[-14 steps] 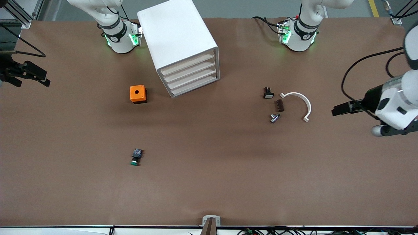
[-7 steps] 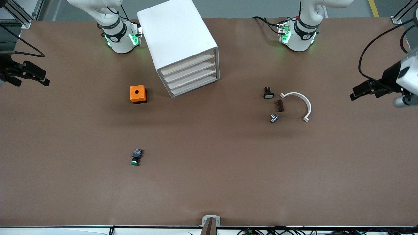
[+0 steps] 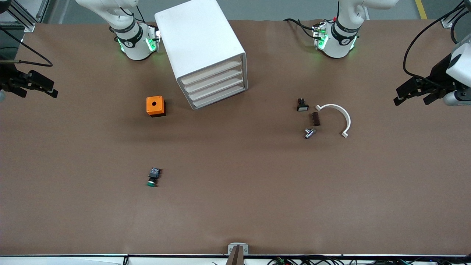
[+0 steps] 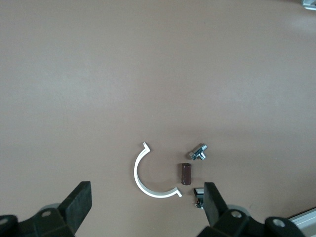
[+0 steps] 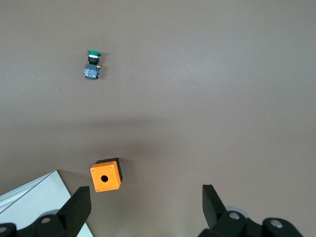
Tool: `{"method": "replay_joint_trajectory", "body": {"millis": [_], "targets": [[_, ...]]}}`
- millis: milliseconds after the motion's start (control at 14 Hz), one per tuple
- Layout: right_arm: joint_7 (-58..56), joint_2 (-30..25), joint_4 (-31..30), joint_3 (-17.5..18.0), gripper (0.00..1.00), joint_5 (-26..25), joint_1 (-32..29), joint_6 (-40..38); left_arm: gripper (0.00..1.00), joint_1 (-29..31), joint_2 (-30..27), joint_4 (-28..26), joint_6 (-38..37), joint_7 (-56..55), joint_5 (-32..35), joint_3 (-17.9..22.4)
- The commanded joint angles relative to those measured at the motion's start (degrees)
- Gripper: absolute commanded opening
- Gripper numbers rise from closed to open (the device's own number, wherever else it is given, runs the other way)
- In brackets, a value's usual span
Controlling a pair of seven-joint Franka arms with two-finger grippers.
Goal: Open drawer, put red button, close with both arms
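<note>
Both tools, left (image 3: 411, 94) and right (image 3: 36, 86), hang released over the brown surface (image 3: 235, 206) ends, well apart from the small orange box with a hole (image 3: 155, 106) beside the white four-drawer cabinet (image 3: 204, 51).

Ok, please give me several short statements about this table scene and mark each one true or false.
1. All four drawers of the white box cabinet are shut. True.
2. The small orange box with a hole lies on top of the cabinet. False: it stands on the table beside it.
3. The left gripper holds the white curved plastic piece. False: it is open and empty.
4. The right gripper is open. True.
</note>
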Motion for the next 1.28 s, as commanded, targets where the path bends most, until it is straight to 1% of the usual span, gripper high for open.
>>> {"method": "replay_joint_trajectory", "body": {"millis": [0, 71, 142, 214, 356, 854, 1210], "targets": [[0.8, -1.8, -1.5, 0.2, 1.0, 0.6, -0.4, 0.1, 1.0, -0.3, 6.4, 10.5, -5.4, 0.6, 1.0, -0.3], [0.8, -1.8, -1.5, 0.2, 1.0, 0.7, -0.4, 0.1, 1.0, -0.3, 8.3, 13.3, -6.2, 0.6, 0.6, -0.4], [0.9, -1.8, -1.5, 0.2, 1.0, 0.7, -0.4, -0.2, 1.0, -0.3, 8.7, 15.1, -7.8, 0.7, 0.4, -0.7], [0.8, -1.8, -1.4, 0.2, 1.0, 0.8, -0.4, -0.4, 1.0, -0.3, 8.7, 15.5, -8.3, 0.6, 0.7, -1.4], [0.8, -1.8, -1.2, 0.1, 1.0, 1.0, -0.5, -1.1, 1.0, -0.3, 8.8, 15.6, -8.2, 0.5, 1.1, -2.2], [2.8, -2.1, -1.2, 0.1, 1.0, 1.0, -0.4, -1.5, 1.0, 1.1, 10.7, 15.6, -8.1, 0.6, 1.1, -1.9], [2.8, -2.1, -1.3, 0.2, 1.0, 1.1, -0.3, -1.3, 1.0, 0.6, 11.2, 15.8, -8.0, 0.5, 1.3, -1.8]]}}
